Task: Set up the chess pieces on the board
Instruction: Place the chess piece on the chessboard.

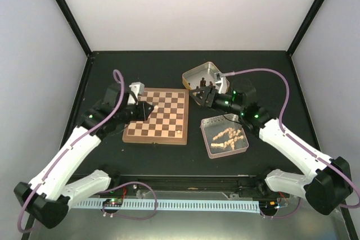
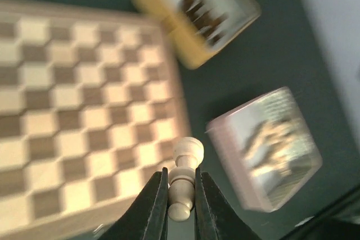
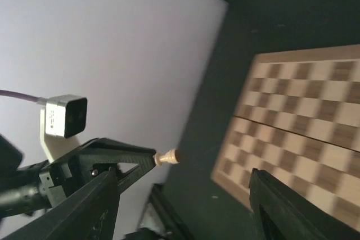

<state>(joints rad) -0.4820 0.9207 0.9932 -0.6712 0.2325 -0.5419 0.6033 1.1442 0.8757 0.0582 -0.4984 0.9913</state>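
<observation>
The left gripper (image 2: 181, 177) is clenched on a pale bishop (image 2: 186, 153). Its two dark fingers (image 2: 154, 206) pinch the stem, and the bishop's wide base sticks out beyond the tips. In the overhead view this gripper (image 1: 147, 109) sits over the middle of the chessboard's left side. The right wrist view shows the same bishop (image 3: 167, 156) held in the air, not touching wood or table.

The right gripper (image 3: 183, 175) is released, its fingers (image 3: 90, 209) spread wide with nothing between them. From above it (image 1: 200, 95) hovers by the near rim of a metal tin (image 1: 189, 73) beyond the board's far-right corner. This tin holds dark pieces (image 2: 202, 12) (blurred in the left wrist view).

A second tin (image 1: 206, 139) lies on the dark table (image 1: 140, 66) to the right of the board, well apart from the held bishop. It contains a loose heap of pale chess pieces (image 1: 228, 137) lying on their sides.
</observation>
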